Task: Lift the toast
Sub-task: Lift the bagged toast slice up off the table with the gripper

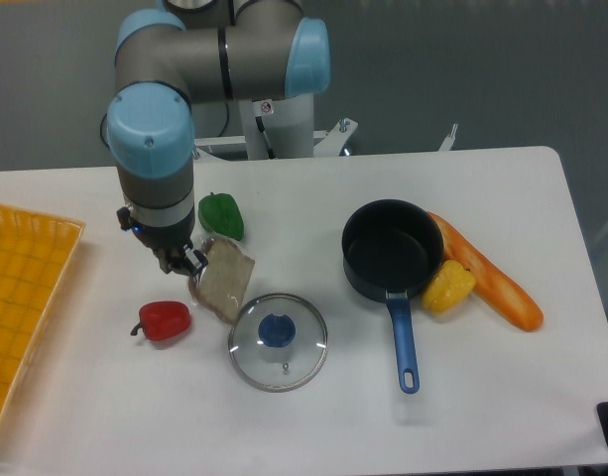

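Note:
The toast (225, 279) is a tan speckled slice with a darker crust, tilted and hanging off the table at centre left. My gripper (190, 267) is shut on its left edge, just under the arm's grey wrist. The slice's lower corner hangs above the rim of the glass lid (278, 340). The fingers themselves are visible below the wrist.
A red pepper (165, 320) lies left of the lid and a green pepper (221, 215) lies behind the toast. A dark pot with a blue handle (391, 260), a yellow pepper (447, 286) and a long orange loaf (487, 271) sit on the right. An orange tray (21, 307) fills the left edge.

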Controlling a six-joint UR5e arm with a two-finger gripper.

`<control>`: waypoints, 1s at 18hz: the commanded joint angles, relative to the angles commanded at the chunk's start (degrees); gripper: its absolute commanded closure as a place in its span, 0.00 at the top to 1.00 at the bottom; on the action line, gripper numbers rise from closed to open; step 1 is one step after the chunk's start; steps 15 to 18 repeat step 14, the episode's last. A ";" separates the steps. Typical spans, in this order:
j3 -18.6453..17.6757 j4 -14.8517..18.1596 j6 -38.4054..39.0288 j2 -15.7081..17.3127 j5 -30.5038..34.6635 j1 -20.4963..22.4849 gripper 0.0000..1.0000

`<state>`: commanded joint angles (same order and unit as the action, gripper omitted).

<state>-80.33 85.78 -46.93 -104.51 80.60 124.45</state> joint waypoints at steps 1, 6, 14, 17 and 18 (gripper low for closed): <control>0.00 0.09 -0.09 0.44 0.00 0.00 0.00; 0.35 2.19 -0.61 0.88 0.26 0.09 0.00; 0.09 2.90 -2.20 1.41 0.09 1.06 0.00; 0.09 2.90 -2.20 1.41 0.09 1.06 0.00; 0.09 2.90 -2.20 1.41 0.09 1.06 0.00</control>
